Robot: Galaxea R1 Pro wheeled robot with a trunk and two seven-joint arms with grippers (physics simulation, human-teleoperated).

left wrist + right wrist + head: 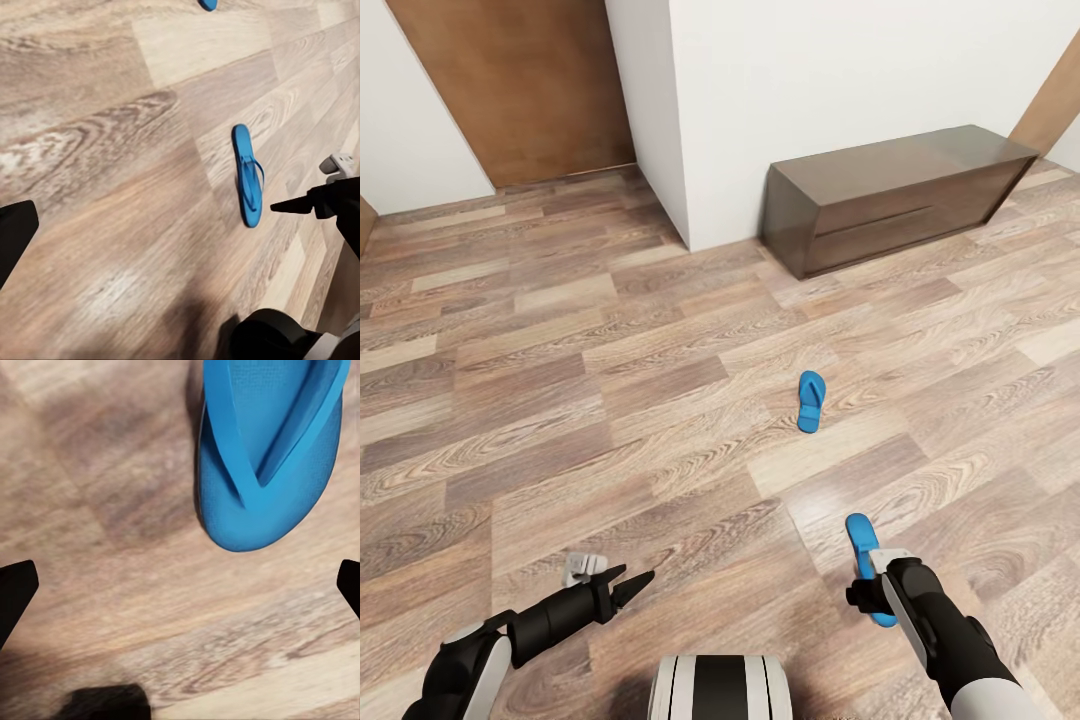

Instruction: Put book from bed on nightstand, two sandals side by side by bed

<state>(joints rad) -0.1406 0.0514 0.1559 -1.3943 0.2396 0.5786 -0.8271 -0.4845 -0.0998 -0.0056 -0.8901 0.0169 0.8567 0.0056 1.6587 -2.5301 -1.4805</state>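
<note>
Two bright blue sandals lie on the wood-plank floor. The far sandal (809, 400) (208, 4) lies alone mid-floor. The near sandal (860, 540) (247, 176) (262, 457) lies partly under my right gripper (860, 597) (296, 204) (180, 592). That gripper hovers open just above one rounded end of the sandal, with nothing between its fingers. My left gripper (630, 582) (180, 240) is low over bare floor, to the left of the near sandal, open and holding nothing. The book, the bed and the nightstand are out of view.
A long low dark-wood cabinet (900, 195) stands against the white wall at the back right. A white wall corner (682, 210) juts out beside it, with a brown wooden door (510, 80) further left. My base (720, 690) is at the bottom centre.
</note>
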